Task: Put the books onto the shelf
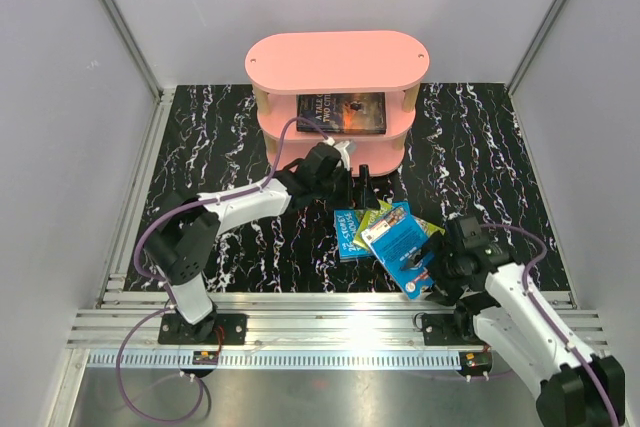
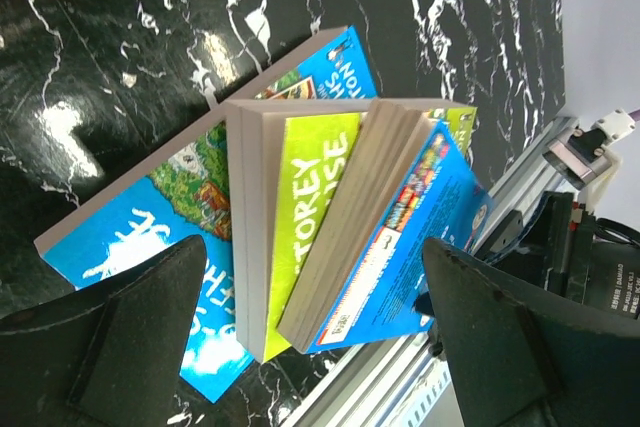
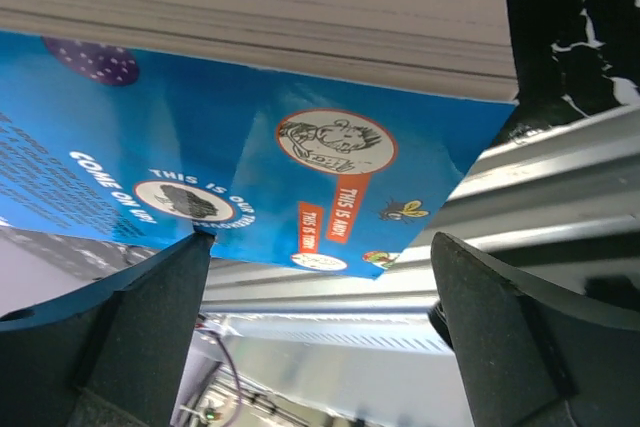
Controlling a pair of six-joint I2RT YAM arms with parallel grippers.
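Books update: one dark book (image 1: 355, 113) lies flat on the middle tier of the pink shelf (image 1: 335, 57), top centre of the overhead view. Three more sit in a messy fanned pile on the black marbled worktop (image 1: 220, 147), lower centre-right: a blue book (image 1: 402, 243) on top, a green book (image 1: 375, 214) under it and a second blue book (image 1: 346, 233) at the bottom. The left end effector (image 1: 358, 179) hangs between shelf and pile, fingers spread wide, gripping nothing. The right end effector (image 1: 436, 277) is at the top blue book's near corner, also wide open; that corner shows between its fingers (image 3: 150, 297), not pinched.
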